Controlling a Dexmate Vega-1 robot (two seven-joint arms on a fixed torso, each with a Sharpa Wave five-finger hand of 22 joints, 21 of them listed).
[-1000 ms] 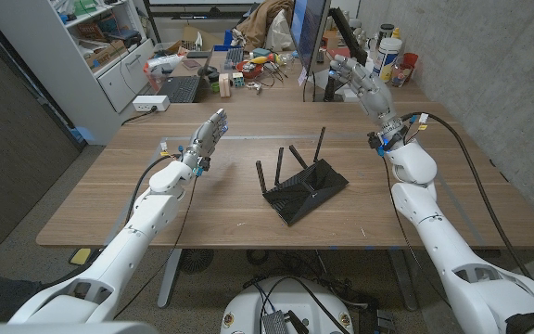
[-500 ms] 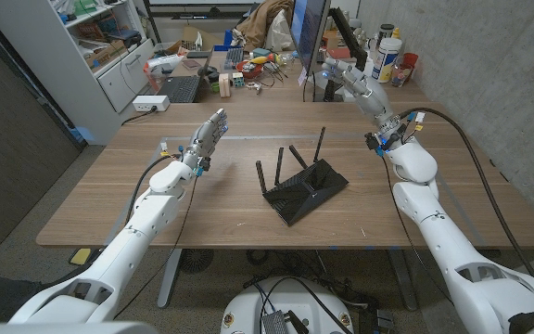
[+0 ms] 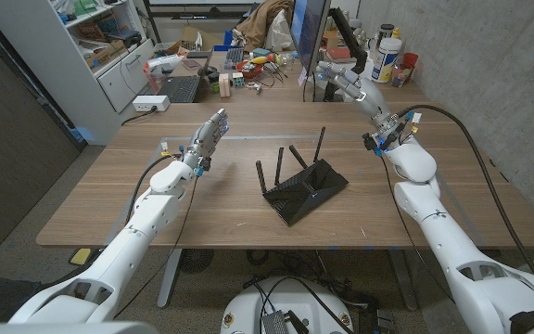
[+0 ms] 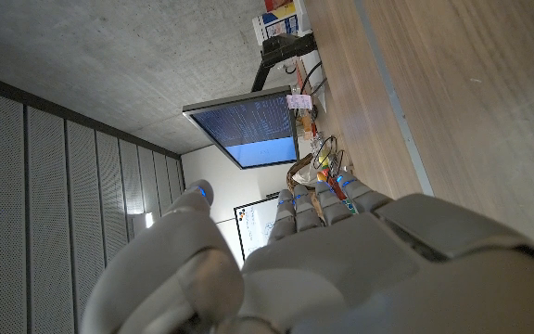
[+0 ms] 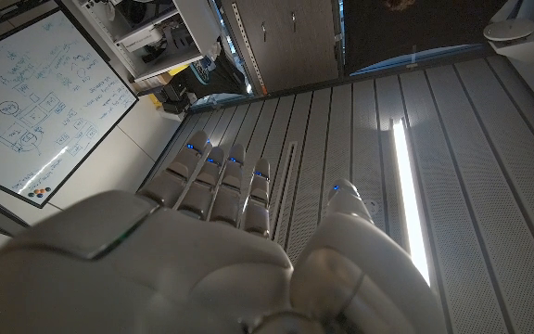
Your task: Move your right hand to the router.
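A black router (image 3: 305,188) with several upright antennas lies on the wooden table (image 3: 109,199) near its middle. My right hand (image 3: 349,83) is raised above the table's far right part, well behind and to the right of the router, fingers straight and apart, holding nothing. In the right wrist view that hand (image 5: 221,241) points toward the ceiling. My left hand (image 3: 210,133) hangs above the table left of the router, fingers straight, empty. The left wrist view shows the left hand (image 4: 323,250) over bare wood.
A second desk behind the table carries a monitor (image 3: 308,28), a keyboard (image 3: 180,88), bottles (image 3: 387,51) and clutter. White shelves (image 3: 91,46) stand at the far left. A concrete wall runs along the right.
My right hand has swung to the left above the table's far edge, its wrist shifting slightly. The left arm and the router have stayed put.
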